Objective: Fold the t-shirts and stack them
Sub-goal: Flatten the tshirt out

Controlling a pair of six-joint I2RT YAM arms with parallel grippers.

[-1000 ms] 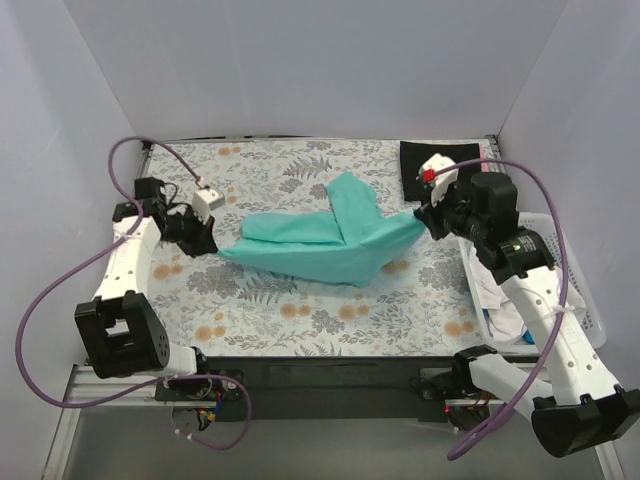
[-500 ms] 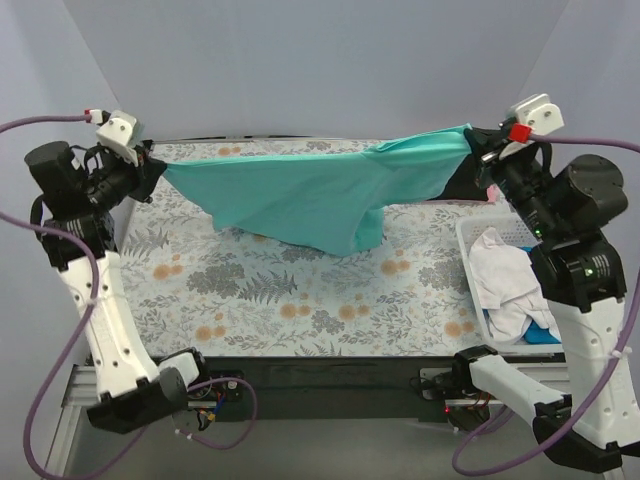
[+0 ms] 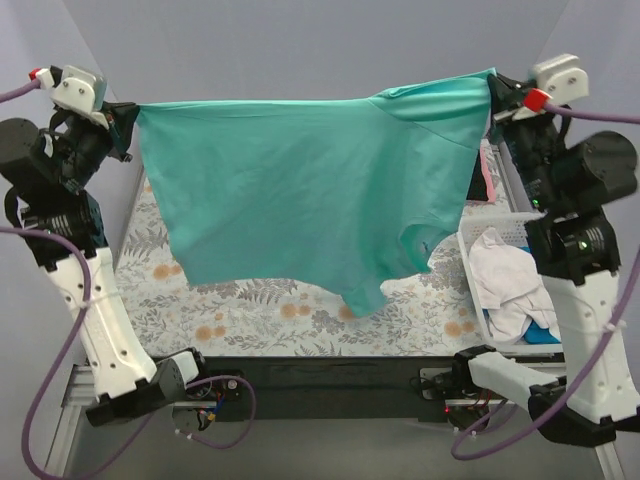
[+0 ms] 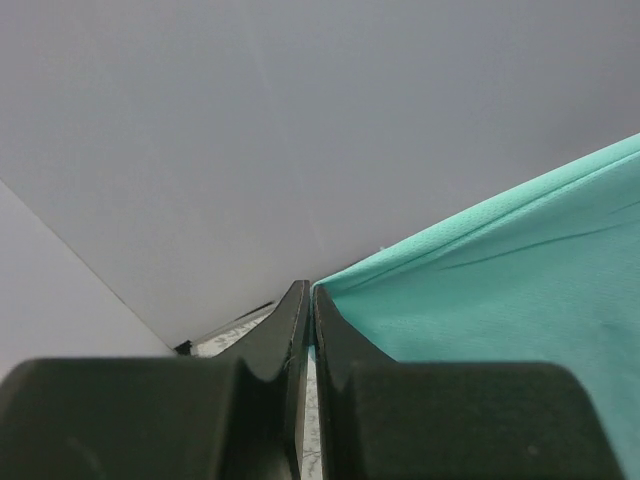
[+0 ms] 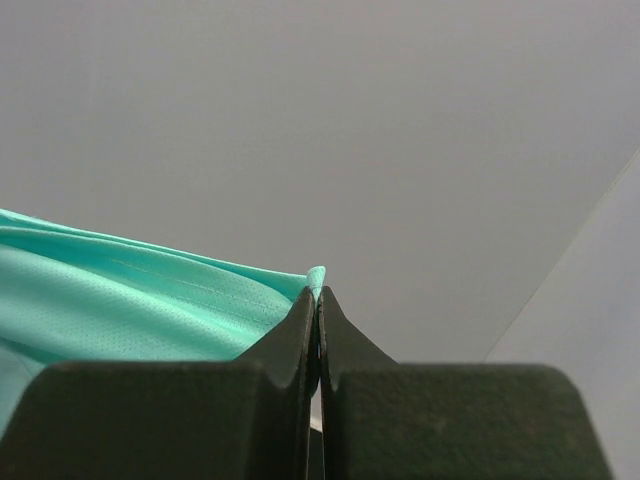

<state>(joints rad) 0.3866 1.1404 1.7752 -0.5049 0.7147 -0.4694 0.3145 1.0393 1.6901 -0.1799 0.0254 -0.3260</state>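
Note:
The teal-green t-shirt [image 3: 300,190] hangs spread wide in the air between both arms, high above the table. My left gripper [image 3: 128,112] is shut on its upper left corner; in the left wrist view the cloth [image 4: 500,290] runs from the closed gripper [image 4: 311,292]. My right gripper [image 3: 492,88] is shut on the upper right corner; in the right wrist view the cloth [image 5: 130,300] sticks out of the closed gripper [image 5: 317,292]. The shirt's lower edge and a sleeve [image 3: 365,295] hang down over the floral cloth. White and blue shirts [image 3: 505,285] lie in the basket.
The grey-and-orange floral cloth [image 3: 250,320] covers the table. The white lattice basket [image 3: 470,290] stands at the right edge. A strip of pink [image 3: 489,178] shows behind the shirt's right edge. Grey walls enclose the back and sides.
Both arms have risen from the table and moved apart, lifting the teal shirt from a crumpled heap until it hangs stretched open between them.

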